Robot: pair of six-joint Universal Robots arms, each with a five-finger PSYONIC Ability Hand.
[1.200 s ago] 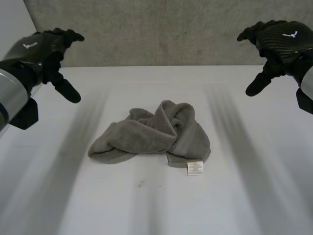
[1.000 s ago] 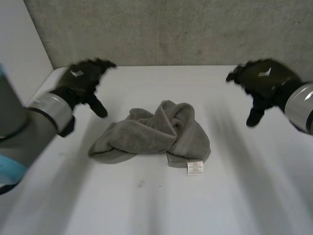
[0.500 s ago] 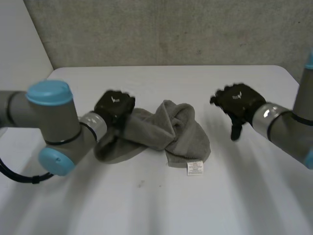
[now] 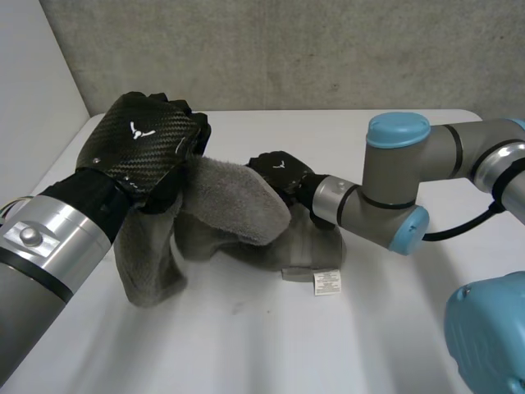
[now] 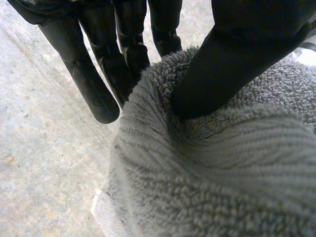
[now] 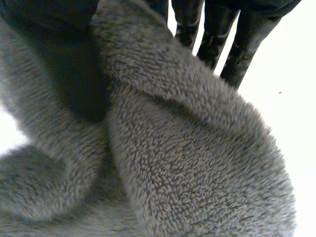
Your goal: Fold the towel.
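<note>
Your left hand (image 4: 148, 152) is pinching an edge of the grey towel (image 4: 234, 201), holding it above the desk (image 4: 246, 345). The rest is lying bunched under your right hand (image 4: 279, 171), whose grasp I cannot tell. Soft and limp, the towel is sagging, so take it by the corners.

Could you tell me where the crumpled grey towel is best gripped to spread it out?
Probably grip the crumpled grey terry towel at its corner beside the small white label, coming from the robot's right: that corner lies flat and free, while the left robot hand pinches the raised end.
</note>
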